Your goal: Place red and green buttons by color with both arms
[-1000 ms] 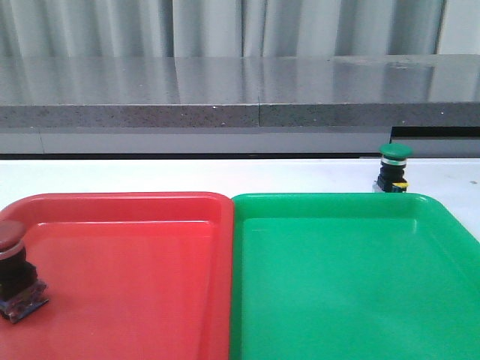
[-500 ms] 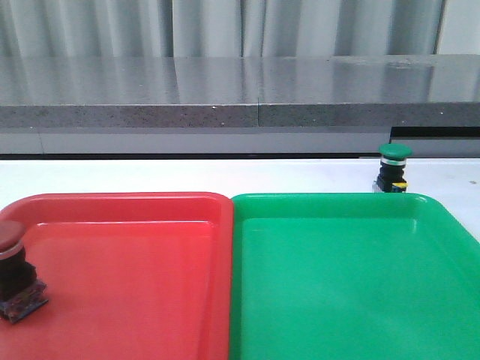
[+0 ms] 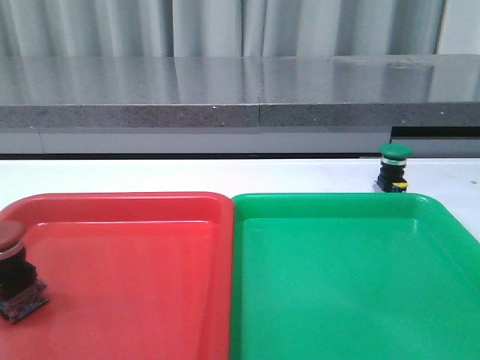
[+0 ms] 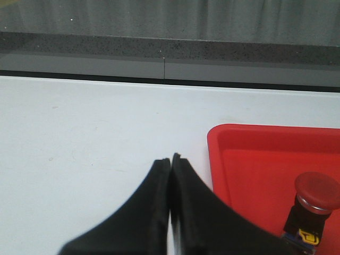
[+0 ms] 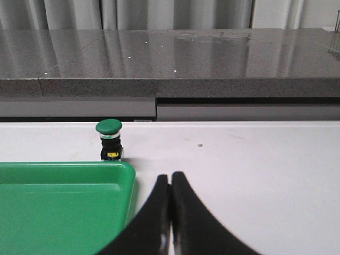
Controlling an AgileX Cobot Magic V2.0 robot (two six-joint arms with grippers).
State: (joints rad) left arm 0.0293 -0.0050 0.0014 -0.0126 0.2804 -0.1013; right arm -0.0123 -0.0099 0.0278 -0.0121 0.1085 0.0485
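**Both pincers closed and empty; red button in its tray, green button outside its own**

The left pincer (image 4: 170, 162) is closed, its two dark fingers pressed together with nothing between them, over bare white worktop (image 4: 79, 138) just beside the outer rim of the red tray (image 4: 218, 159). The right pincer (image 5: 170, 178) is likewise closed and empty, over the worktop just beside the corner of the green tray (image 5: 125, 180).

The red button (image 3: 13, 274) stands upright inside the red tray, close to its left edge. The green button (image 3: 394, 166) stands upright on the worktop just beyond the far right corner of the green tray, outside it.

Neither arm appears in the front view, which shows only the two trays side by side, rims touching, red on the left and green on the right. The wrist views supply the pincers. The left wrist view also shows the red button's silver ring and a yellow tab on its black body, which the front view shows only dimly. The right wrist view shows the green button's yellow tab and its base right at the tray rim.

The worktop is plain white with a few faint specks. Behind it runs a grey speckled stone ledge (image 3: 240, 94) with a glossy top, and behind that hang pale grey pleated curtains (image 3: 225, 26).
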